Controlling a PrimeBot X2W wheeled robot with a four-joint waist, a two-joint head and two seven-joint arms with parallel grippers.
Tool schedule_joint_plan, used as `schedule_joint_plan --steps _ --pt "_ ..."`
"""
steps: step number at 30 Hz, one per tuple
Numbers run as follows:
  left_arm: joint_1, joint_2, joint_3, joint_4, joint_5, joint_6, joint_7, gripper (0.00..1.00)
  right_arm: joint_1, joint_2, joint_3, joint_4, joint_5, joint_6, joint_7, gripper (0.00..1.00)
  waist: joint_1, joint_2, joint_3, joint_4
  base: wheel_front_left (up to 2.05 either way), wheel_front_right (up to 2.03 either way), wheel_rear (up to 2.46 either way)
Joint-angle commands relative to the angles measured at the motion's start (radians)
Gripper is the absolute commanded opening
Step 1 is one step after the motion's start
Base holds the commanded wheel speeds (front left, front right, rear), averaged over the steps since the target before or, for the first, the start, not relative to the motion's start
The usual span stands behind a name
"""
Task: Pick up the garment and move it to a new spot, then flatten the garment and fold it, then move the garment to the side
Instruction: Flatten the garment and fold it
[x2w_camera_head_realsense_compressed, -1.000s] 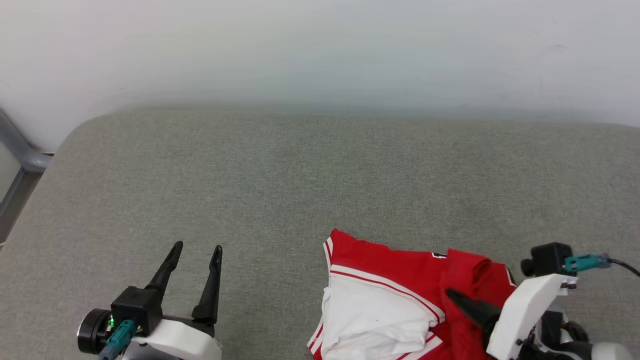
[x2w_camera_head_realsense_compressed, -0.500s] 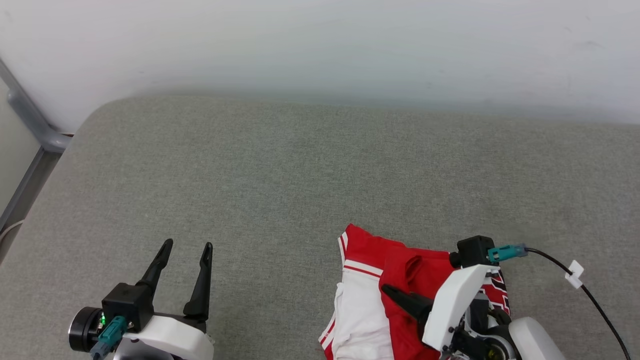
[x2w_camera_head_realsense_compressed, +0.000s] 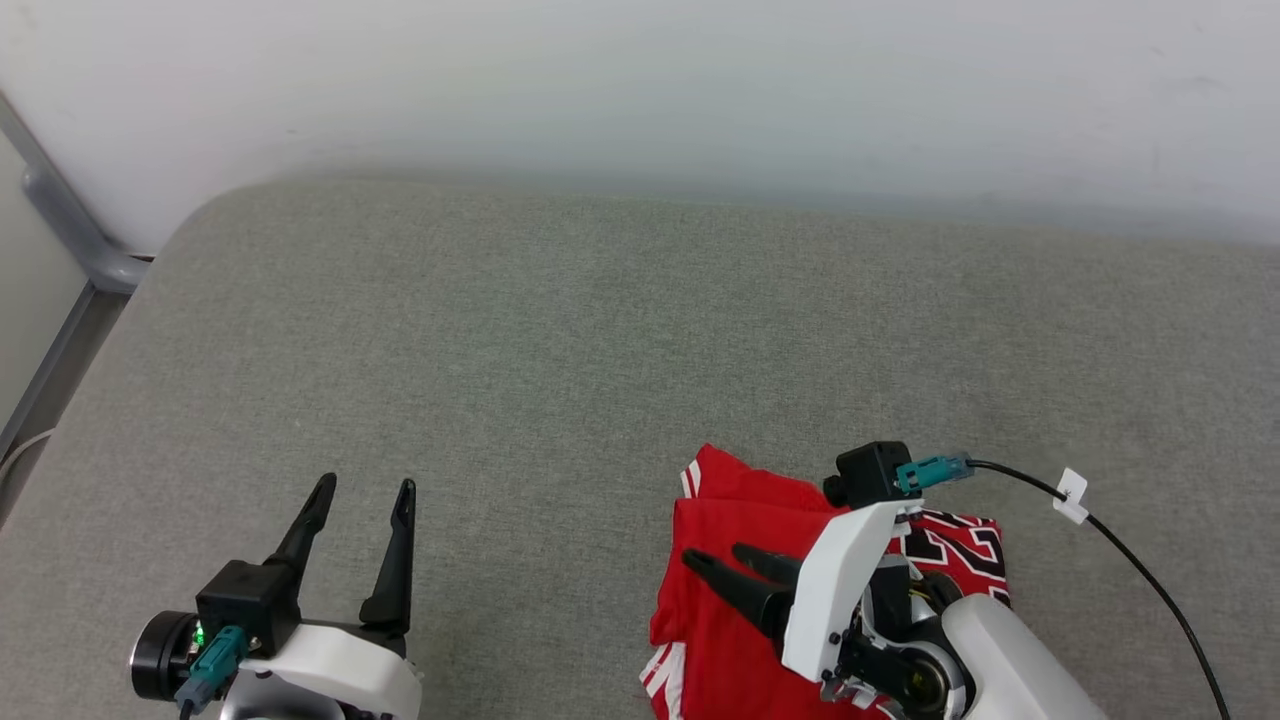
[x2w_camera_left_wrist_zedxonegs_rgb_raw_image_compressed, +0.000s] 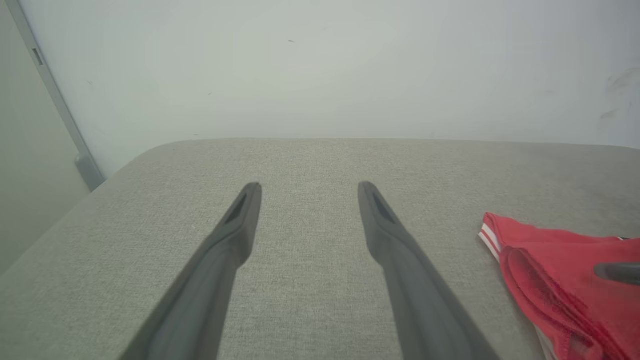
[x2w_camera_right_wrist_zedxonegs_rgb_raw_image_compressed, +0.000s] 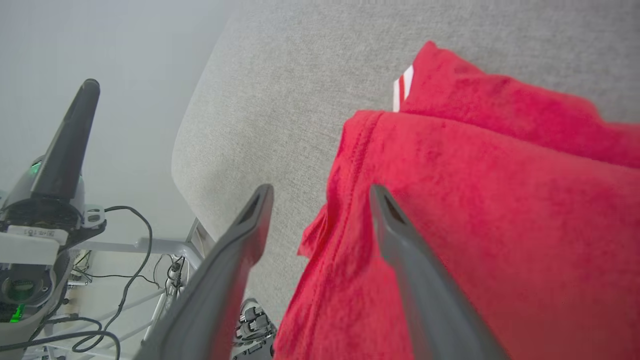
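Thin red garment (x2w_camera_head_realsense_compressed: 715, 530) flap folded flat since; tapered R fingers (x2w_camera_head_realsense_compressed: 728, 588) parted.

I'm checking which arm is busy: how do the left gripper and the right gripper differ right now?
The left gripper is over bare grey cushion, apart from the garment; the right gripper is over the garment's red fabric. In the head view, the left gripper's fingers point up the picture; the right gripper's fingers point toward its left. Both stand open.
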Motion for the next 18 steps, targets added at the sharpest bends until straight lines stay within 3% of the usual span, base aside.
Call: schedule_joint_plan --steps 1,4,9,13,18 --pt "-0.008 -0.002 0.005 0.001 0.005 -0.007 -0.003 1.0 -0.024 0.0 -0.001 0.0 -0.013 -0.001 -0.004 1.0 0.0 0.0 -0.004 -0.008 0.0 0.0 0.0" --pt "-0.004 -0.006 0.012 -0.001 0.013 -0.009 -0.003 1.0 -0.044 0.0 -0.006 -0.016 -0.089 -0.001 -0.009 1.0 0.0 0.0 -0.011 -0.021 0.0 0.0 0.0" --pt "0.003 -0.017 0.014 -0.008 0.024 -0.017 -0.003 1.0 -0.074 -0.003 -0.076 -0.066 -0.315 -0.001 -0.04 1.0 0.0 0.0 -0.023 -0.045 0.0 0.0 0.0" --pt "0.008 -0.026 0.018 -0.015 0.033 -0.025 -0.002 1.0 -0.1 -0.104 -0.067 -0.145 -0.508 -0.001 -0.113 1.0 0.0 0.0 -0.031 -0.063 0.0 0.0 0.0" --pt "0.014 -0.039 0.02 -0.023 0.046 -0.035 -0.002 1.0 -0.1 -0.198 -0.132 -0.204 -0.624 -0.001 -0.23 1.0 0.0 0.0 -0.039 -0.082 0.0 0.0 0.0"
